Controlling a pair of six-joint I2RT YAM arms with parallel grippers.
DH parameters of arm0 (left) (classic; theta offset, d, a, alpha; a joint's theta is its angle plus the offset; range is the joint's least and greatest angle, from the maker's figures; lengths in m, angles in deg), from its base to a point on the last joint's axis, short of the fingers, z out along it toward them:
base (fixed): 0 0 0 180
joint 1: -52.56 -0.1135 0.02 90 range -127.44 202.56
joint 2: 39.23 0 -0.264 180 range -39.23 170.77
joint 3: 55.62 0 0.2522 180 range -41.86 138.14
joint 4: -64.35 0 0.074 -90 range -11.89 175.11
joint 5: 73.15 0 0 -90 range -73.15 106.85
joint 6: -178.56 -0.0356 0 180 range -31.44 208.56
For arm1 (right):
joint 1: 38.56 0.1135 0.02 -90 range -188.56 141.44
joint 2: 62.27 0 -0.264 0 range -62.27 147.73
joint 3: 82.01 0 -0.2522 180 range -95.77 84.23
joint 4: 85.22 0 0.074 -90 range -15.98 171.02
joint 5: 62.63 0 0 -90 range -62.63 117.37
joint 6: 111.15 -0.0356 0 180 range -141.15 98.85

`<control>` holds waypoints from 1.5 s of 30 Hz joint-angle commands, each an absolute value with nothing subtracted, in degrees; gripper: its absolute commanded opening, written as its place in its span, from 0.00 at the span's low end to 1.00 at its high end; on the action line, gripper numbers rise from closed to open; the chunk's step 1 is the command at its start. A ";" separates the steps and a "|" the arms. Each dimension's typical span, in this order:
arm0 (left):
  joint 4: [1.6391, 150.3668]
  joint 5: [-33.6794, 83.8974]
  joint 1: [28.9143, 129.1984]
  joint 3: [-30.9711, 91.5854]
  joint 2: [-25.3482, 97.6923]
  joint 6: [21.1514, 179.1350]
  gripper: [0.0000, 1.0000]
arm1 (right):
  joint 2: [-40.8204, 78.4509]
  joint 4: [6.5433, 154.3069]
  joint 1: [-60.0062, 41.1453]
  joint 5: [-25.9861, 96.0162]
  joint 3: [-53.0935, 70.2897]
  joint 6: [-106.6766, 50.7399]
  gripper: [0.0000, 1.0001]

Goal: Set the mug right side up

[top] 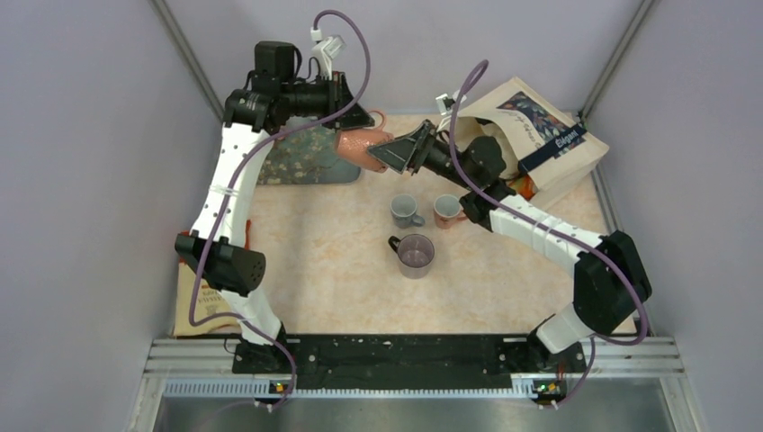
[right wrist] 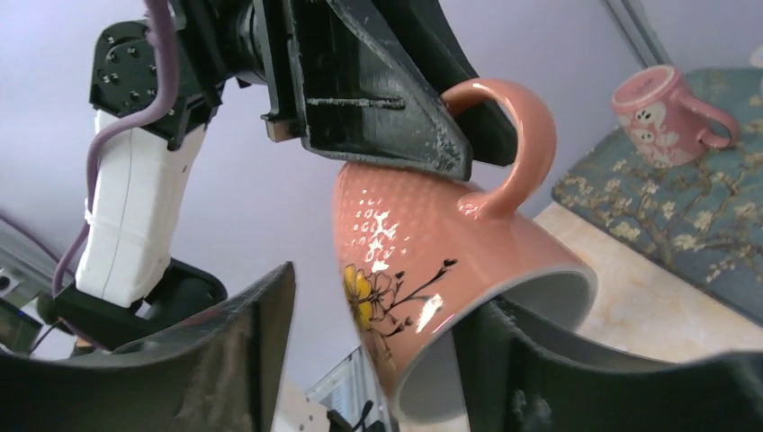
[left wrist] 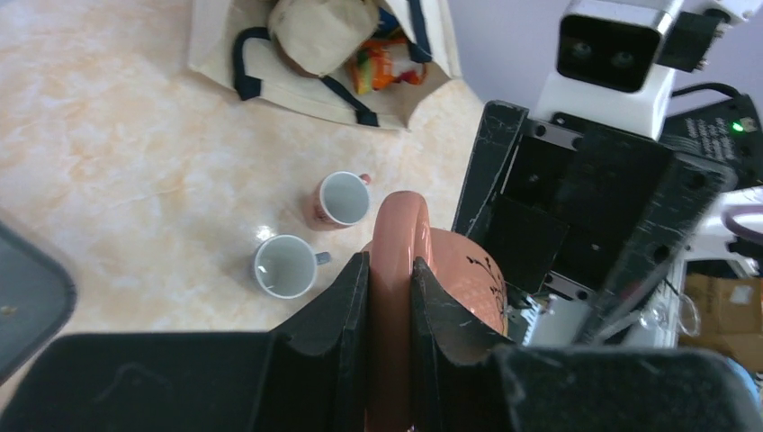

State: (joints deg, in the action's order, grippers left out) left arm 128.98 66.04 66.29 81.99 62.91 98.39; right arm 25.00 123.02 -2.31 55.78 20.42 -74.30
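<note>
mug point(top: 364, 148) behind cups point(top: 407, 211), mat point(top: 301, 166) left, bag point(top: 549, 135) right

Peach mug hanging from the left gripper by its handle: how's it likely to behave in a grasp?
Probably slippery: the mug has a glossy glaze with bright glare. Pinched only at the handle by the left gripper, it may pivot if nudged. It looks like rigid ceramic and would likely chip if dropped.

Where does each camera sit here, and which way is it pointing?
Top external: above and behind the arms, looking down on the table; both arms show, bases at bottom.
Left wrist: on that wrist, looking down past the left end effector, shut on the mug handle, toward cups and a bag.
Right wrist: looking sideways at the mug, framed by the open right end effector.
Shared: all three show the mug; top and left wrist share cups and bag.
</note>
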 commanded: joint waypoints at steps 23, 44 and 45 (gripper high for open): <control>121.13 28.51 66.82 65.28 53.66 80.52 0.99 | 15.61 49.16 -2.84 20.52 -0.12 -33.82 0.00; 113.76 18.48 51.70 56.79 64.50 75.71 0.99 | 12.83 40.15 -3.62 18.16 31.66 -47.91 0.00; 113.60 17.85 51.03 57.16 65.42 75.49 0.99 | 12.87 41.01 -3.82 18.60 32.32 -48.16 0.00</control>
State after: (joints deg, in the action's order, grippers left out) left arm 116.72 19.81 53.40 55.22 62.78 76.36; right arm 14.83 33.65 -3.09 16.61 31.46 -45.86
